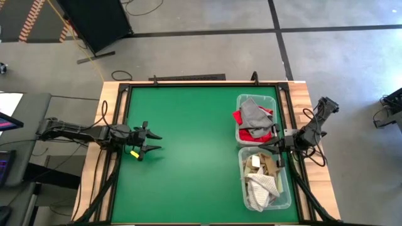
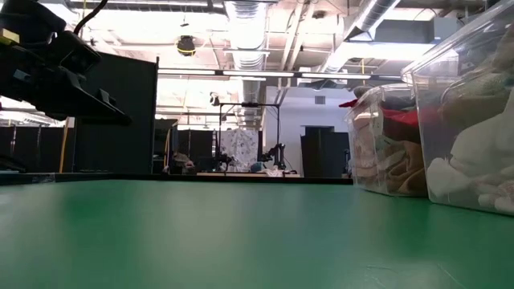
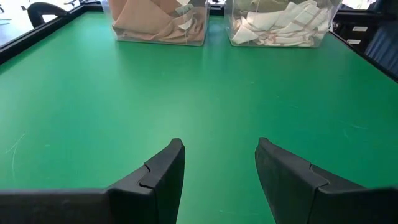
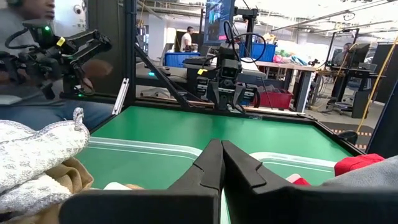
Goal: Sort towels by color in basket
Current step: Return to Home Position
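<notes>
Towels were seen gathered in two clear plastic bins at the right side of the high view, one bin set above the other. In the upper bin [image 1: 240, 100], a grey towel [image 1: 254, 116] was draped over a red towel [image 1: 239, 118]. In the lower bin [image 1: 286, 194], a white checked towel [image 1: 260, 185] was heaped beside what appeared to be tan-brown cloth [image 1: 267, 162]; anything lying underneath could not be made out.

Both bins were placed on a green table top [image 1: 188, 157]. The right gripper [image 1: 277, 146] was held at the gap between the two bins, near their right edge, with its fingers pressed together. The left gripper [image 1: 152, 142] was held over the green surface at the left-centre of the high view, well apart from the bins, with its fingers partly open.

A seated person [image 4: 56, 115] was shown beyond the table, at the left of the right wrist view.
</notes>
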